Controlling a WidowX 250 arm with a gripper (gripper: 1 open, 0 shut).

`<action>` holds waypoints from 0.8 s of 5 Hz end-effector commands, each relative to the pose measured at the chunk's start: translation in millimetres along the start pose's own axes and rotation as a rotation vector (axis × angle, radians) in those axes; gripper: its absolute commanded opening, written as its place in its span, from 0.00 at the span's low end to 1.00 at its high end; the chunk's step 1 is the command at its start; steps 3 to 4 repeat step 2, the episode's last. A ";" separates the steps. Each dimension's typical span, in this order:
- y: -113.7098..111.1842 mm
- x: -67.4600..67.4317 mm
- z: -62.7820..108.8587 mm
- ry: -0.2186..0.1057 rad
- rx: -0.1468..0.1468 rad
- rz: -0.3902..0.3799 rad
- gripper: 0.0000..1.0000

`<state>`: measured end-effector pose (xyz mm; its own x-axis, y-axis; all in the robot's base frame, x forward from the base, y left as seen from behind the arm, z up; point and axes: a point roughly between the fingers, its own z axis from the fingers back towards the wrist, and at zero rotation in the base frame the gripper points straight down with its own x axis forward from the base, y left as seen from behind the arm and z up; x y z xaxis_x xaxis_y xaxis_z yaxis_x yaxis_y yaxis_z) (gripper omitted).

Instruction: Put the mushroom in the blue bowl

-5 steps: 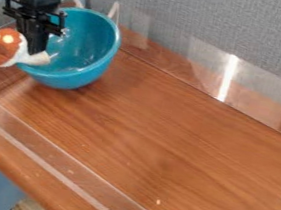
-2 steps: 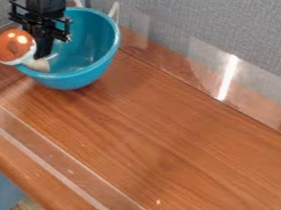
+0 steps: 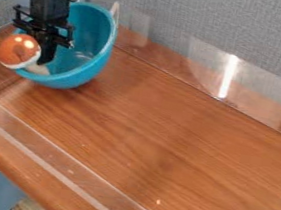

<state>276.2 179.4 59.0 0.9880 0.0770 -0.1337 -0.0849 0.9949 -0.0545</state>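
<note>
The blue bowl (image 3: 82, 49) sits at the table's back left corner. It is tipped, with its right rim raised and its opening turned toward the left. The mushroom (image 3: 15, 49), with an orange-brown cap and a pale stem, is held up by my gripper at the bowl's lowered left rim, with its cap over the rim and its stem inside. My gripper (image 3: 41, 48) points straight down, fingers closed on the mushroom's stem, with the tips just inside the bowl's low left rim. I cannot tell whether the tips press on the rim.
A wooden table (image 3: 179, 134) stretches to the right and front. Clear plastic walls (image 3: 222, 75) run along its edges. A grey fabric wall stands close behind the bowl.
The bowl has tipped further, its right rim rising and its opening turning left. The mushroom has shifted slightly right toward the bowl. The gripper has sunk a little.
</note>
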 end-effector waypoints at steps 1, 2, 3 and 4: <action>-1.8 12.2 13.5 -0.050 0.032 -0.009 0.00; 0.5 15.9 9.9 -0.046 0.030 -0.009 0.00; 0.5 15.9 9.9 -0.046 0.030 -0.009 0.00; 0.5 15.9 9.9 -0.046 0.030 -0.009 0.00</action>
